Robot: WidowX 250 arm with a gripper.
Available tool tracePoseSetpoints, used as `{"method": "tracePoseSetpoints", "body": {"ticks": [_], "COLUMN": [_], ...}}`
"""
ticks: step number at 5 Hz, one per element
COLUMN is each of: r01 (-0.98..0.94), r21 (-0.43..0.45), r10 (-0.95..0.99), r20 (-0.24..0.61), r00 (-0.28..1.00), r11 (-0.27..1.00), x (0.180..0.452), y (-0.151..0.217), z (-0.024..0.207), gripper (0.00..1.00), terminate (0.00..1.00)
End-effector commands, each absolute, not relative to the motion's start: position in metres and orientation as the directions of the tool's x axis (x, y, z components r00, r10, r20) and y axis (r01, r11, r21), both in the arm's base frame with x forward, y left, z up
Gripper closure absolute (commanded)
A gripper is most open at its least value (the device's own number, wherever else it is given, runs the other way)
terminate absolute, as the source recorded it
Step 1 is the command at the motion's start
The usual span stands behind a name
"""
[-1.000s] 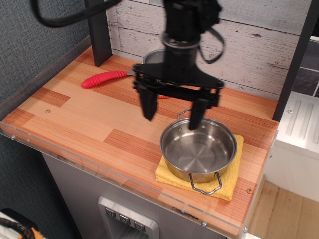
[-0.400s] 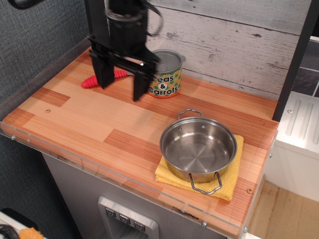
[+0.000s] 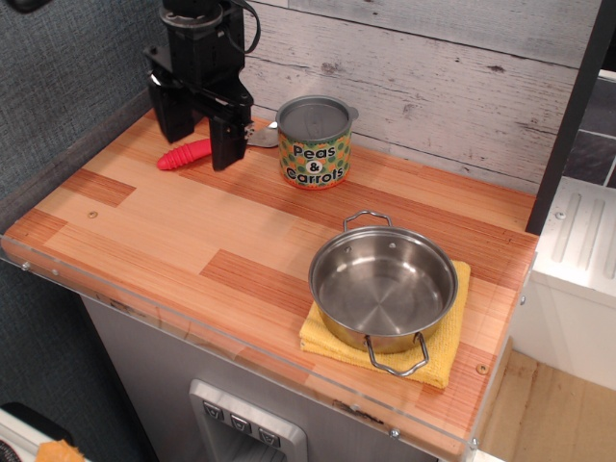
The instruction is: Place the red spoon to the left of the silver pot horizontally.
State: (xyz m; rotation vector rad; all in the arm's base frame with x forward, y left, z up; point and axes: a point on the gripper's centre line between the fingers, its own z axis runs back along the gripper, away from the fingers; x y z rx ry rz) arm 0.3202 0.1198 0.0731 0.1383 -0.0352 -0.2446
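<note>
The red spoon lies at the back left of the wooden counter, its red handle pointing left and its silver bowl pointing right toward the can. My gripper is open, its two black fingers hanging above the spoon's handle. The middle of the handle is hidden by the front finger. The silver pot stands empty at the front right on a yellow cloth, far from the gripper.
A green-orange "Peas & Carrots" can stands just right of the spoon's bowl. A dark post rises behind the gripper, and a wood-plank wall backs the counter. The counter's front edge has a clear lip.
The gripper has moved from above the pot leftward and back to the spoon, staying open, and now hangs above the handle. The spoon, can and pot have not moved.
</note>
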Motion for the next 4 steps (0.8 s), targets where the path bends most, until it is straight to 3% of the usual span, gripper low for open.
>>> {"method": "tracePoseSetpoints", "body": {"ticks": [1, 4], "r01": [0.375, 0.519], "r21": [0.210, 0.194], "r10": [-0.384, -0.516], "r20": [0.002, -0.067], "r00": [0.923, 0.854], "r11": [0.903, 0.833], "x": [0.363, 0.394], "y": [0.144, 0.152], "z": [0.078, 0.052], "gripper": [0.00, 0.00], "terminate": [0.00, 0.00]}}
